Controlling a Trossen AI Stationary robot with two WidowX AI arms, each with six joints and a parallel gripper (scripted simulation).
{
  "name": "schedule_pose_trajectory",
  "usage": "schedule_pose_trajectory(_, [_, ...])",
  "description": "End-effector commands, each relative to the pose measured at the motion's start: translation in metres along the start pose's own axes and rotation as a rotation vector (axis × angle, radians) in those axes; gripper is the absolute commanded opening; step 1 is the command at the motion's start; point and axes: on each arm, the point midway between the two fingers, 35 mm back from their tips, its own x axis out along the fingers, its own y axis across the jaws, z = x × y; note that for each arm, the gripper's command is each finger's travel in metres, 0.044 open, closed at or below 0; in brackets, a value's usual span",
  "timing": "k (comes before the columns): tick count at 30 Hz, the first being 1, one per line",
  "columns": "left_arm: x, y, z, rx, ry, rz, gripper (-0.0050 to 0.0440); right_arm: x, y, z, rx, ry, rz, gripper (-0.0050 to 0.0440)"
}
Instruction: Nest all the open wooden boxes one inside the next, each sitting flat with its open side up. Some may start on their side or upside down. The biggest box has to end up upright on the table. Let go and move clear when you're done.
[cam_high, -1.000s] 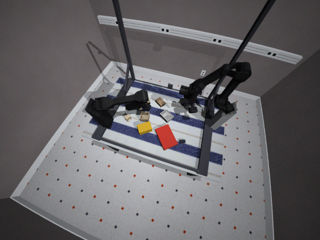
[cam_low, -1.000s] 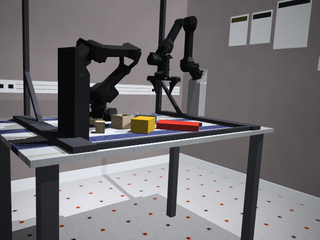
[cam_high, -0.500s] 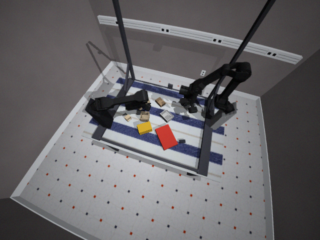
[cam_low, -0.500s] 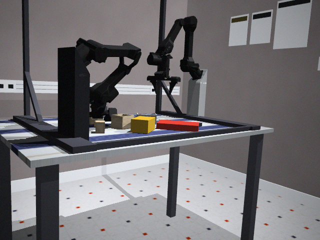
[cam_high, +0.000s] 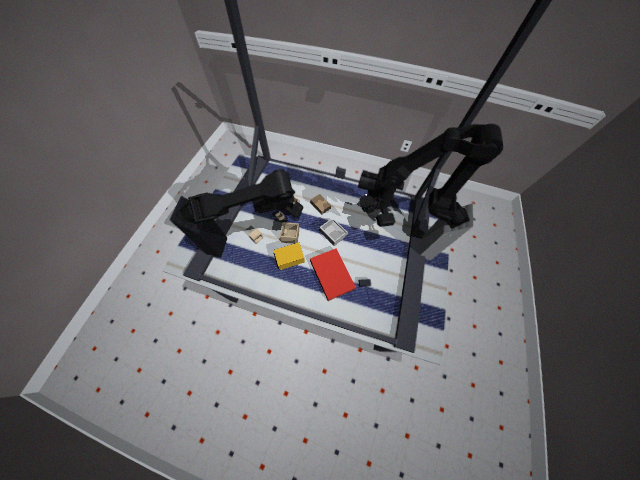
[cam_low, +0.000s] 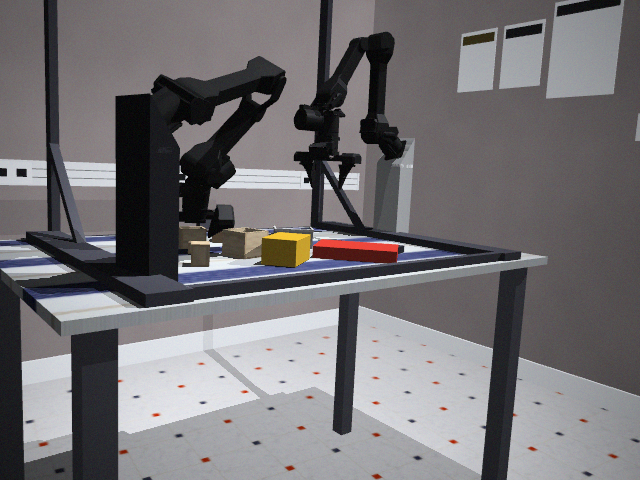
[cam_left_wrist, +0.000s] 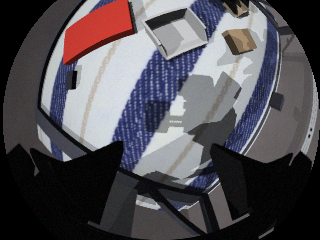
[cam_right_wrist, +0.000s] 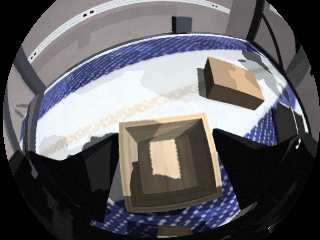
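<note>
Right gripper (cam_high: 287, 210) (cam_low: 206, 231) (cam_right_wrist: 166, 133) wide open astride upright, open-topped tan wooden box (cam_high: 279, 215) (cam_low: 193, 237) (cam_left_wrist: 237, 8) (cam_right_wrist: 216, 160), nothing gripped; off-centre closing could skew it. Left gripper (cam_high: 376, 210) (cam_low: 326, 186) (cam_left_wrist: 167, 146) wide, holding nothing.

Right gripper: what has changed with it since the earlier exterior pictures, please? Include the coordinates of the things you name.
The right gripper (cam_high: 279, 209) (cam_low: 197, 223) (cam_right_wrist: 167, 136) moved upward and is open now; whether it let something go, I cannot tell. The left gripper (cam_high: 376, 209) (cam_low: 326, 183) (cam_left_wrist: 168, 148), yellow block (cam_high: 289, 256) (cam_low: 284, 249) and red block (cam_high: 332, 273) (cam_low: 355, 250) (cam_left_wrist: 100, 30) stayed in place.
</note>
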Motion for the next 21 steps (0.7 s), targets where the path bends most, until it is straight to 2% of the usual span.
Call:
schedule_pose_trajectory(1, [-0.004,-0.003,0.005,-0.003,-0.021,-0.011,0.0400,-0.003,-0.004,0.008,-0.001,0.029,-0.007,0.0400])
schedule_pose_trajectory(4, [-0.004,-0.003,0.005,-0.003,-0.021,-0.011,0.0400,-0.003,-0.005,0.013,0.012,0.090,-0.009,0.0400])
schedule_pose_trajectory(6, [-0.004,-0.003,0.005,-0.003,-0.021,-0.011,0.0400,-0.005,-0.011,0.025,0.021,0.134,-0.040,0.0400])
schedule_pose_trajectory(12, [-0.004,-0.003,0.005,-0.003,-0.021,-0.011,0.0400,-0.013,-0.007,0.026,0.012,0.251,-0.019,0.0400])
schedule_pose_trajectory(18, [-0.004,-0.003,0.005,-0.003,-0.021,-0.011,0.0400,-0.016,-0.006,0.027,0.008,0.284,-0.013,0.0400])
schedule_pose_trajectory(21, [-0.004,-0.003,0.005,-0.003,-0.021,-0.011,0.0400,-0.017,-0.005,0.030,0.018,0.351,-0.008,0.0400])
